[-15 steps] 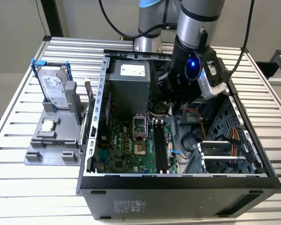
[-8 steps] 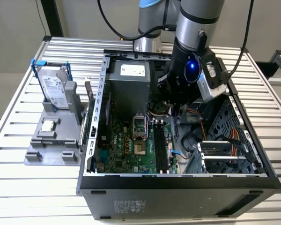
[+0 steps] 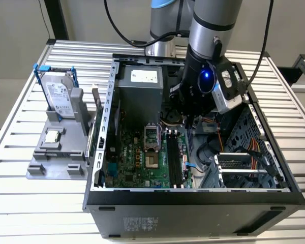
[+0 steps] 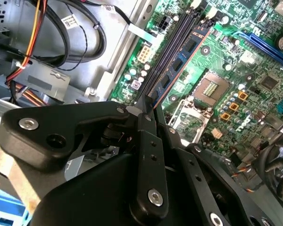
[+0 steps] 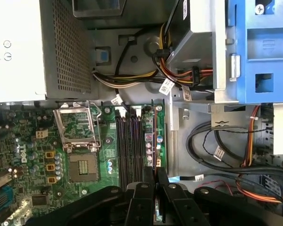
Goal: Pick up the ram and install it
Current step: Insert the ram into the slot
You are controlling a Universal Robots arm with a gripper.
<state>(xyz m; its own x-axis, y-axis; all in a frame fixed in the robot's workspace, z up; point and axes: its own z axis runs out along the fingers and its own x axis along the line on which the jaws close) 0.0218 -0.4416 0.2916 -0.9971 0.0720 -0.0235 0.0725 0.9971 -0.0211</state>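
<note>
In both wrist views the gripper [image 5: 155,176] has its jaws pinched on the near end of the ram [image 5: 149,136], which is held on edge in the air above the motherboard's [image 5: 33,155] black memory slots [image 5: 129,141], beside the empty processor socket [image 5: 78,129]. Beyond them lie bundled cables [image 5: 132,82] and the grey power supply [image 5: 19,47].

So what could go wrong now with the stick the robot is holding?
The jaws hold the ram by one end, so it could tilt and sit crooked in the black slots. It might also land in the wrong slot, since they lie close together. The loose cables beside the motherboard could snag the arm.
</note>
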